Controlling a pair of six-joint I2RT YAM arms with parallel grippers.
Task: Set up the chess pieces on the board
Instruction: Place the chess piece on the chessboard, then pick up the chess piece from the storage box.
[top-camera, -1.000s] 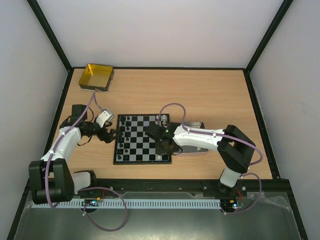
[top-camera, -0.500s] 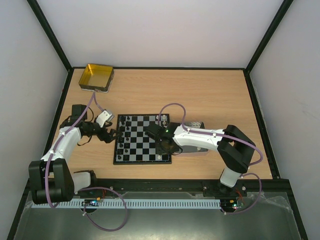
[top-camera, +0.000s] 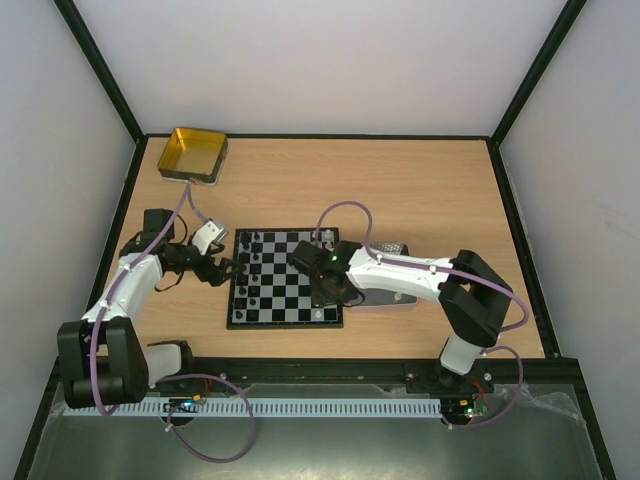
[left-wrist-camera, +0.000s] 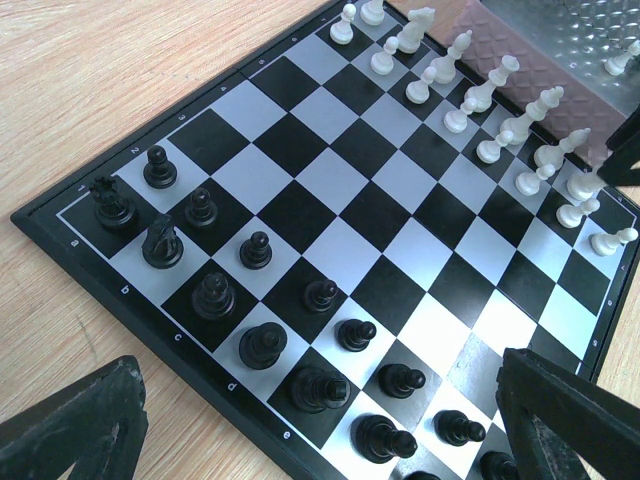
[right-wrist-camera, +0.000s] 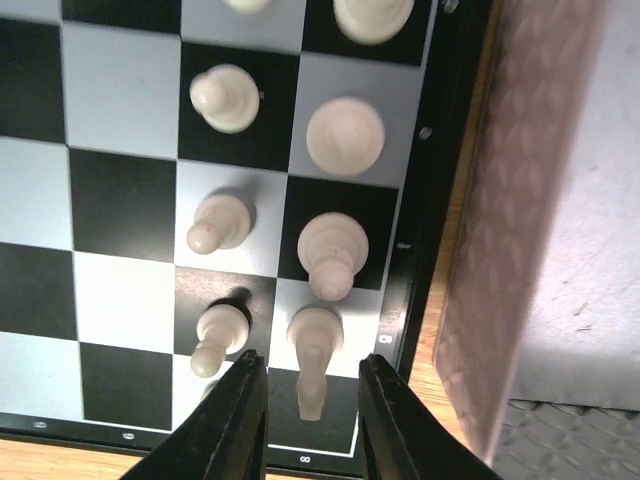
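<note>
The board (top-camera: 285, 300) lies at the table's middle. Black pieces (top-camera: 250, 270) fill its left two columns and white pieces (top-camera: 325, 238) stand along its right side. My left gripper (top-camera: 222, 268) hovers at the left edge, open and empty. In the left wrist view (left-wrist-camera: 320, 445) its jaws are spread wide above the black pieces (left-wrist-camera: 260, 345). My right gripper (top-camera: 325, 288) is over the right edge. In the right wrist view (right-wrist-camera: 308, 410) it is open, its jaws either side of an upright white piece (right-wrist-camera: 318, 340) with a gap on each side.
A silver metal tray (top-camera: 392, 297) lies right of the board under my right arm and shows in the right wrist view (right-wrist-camera: 590, 300). A yellow square tin (top-camera: 193, 153) stands at the far left. Bare wood lies beyond the board.
My right wrist has shifted slightly toward the far side of the board. The left arm has not moved.
</note>
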